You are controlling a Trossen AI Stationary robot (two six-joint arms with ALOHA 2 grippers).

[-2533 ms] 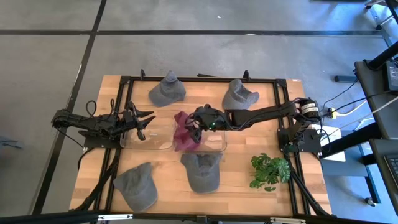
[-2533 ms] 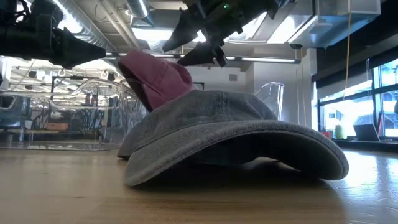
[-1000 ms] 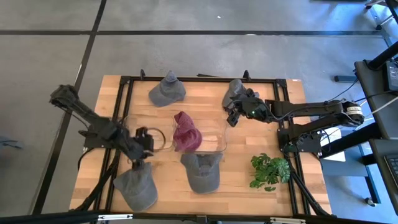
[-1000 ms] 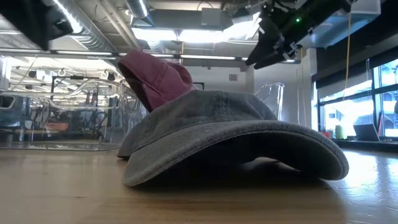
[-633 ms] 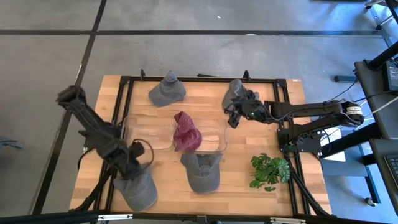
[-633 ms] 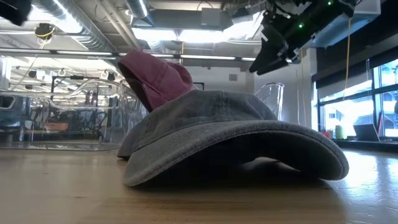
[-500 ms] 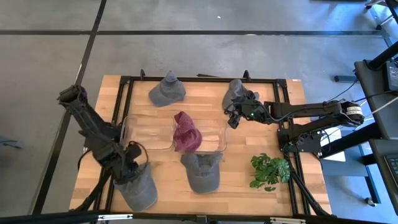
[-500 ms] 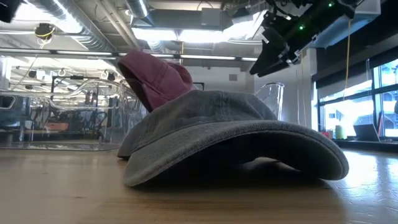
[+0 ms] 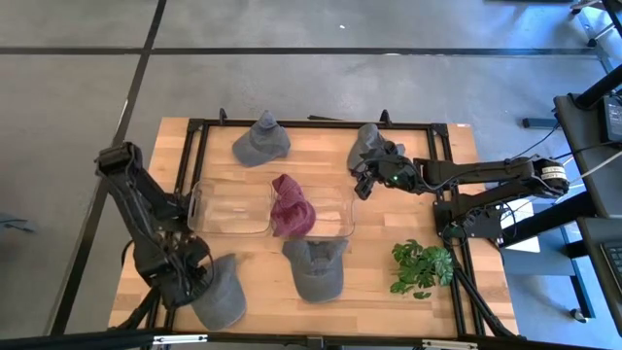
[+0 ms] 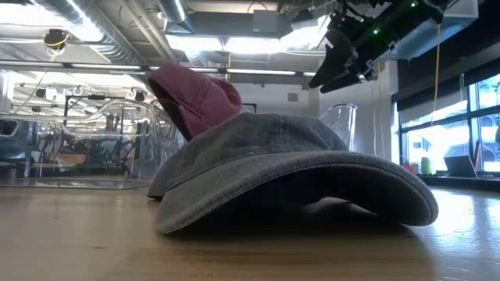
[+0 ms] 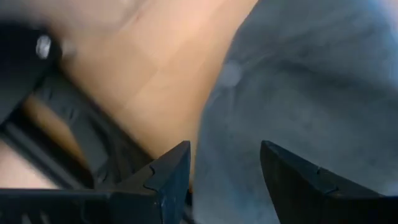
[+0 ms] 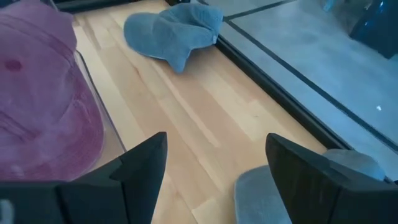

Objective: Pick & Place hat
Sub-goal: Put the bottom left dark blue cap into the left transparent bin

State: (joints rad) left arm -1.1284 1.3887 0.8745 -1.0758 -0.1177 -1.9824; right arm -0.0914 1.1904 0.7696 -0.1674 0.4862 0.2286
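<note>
Left gripper (image 9: 187, 275) down at the front left corner of the table (image 9: 379, 209), right at the left edge of a gray cap (image 9: 220, 293) lying there. From the wrist camera, fingers (image 11: 163, 177) parted, with that cap's gray cloth (image 11: 292, 93) showing between and beyond them, bare wood just beside; contact with the cloth not clear.

Right gripper (image 9: 362, 182) raised above the back right part of the table, near a second gray cap (image 9: 370, 145) at the back edge. Fingers (image 12: 142, 165) spread apart, nothing between them, seen also high up from table level (image 10: 334, 69).

In the middle of the table, two clear plastic bins side by side, with a maroon cap (image 9: 290, 206) inside the right one, toward its left half. Just in front of that bin, toward the front edge, a third gray cap (image 9: 315, 267), filling the table-level picture (image 10: 289, 168) with the maroon one (image 10: 195, 97) behind it. A fourth gray cap (image 9: 260, 141) near the back edge, left of centre. A small green plant (image 9: 420, 266) at the front right corner.
</note>
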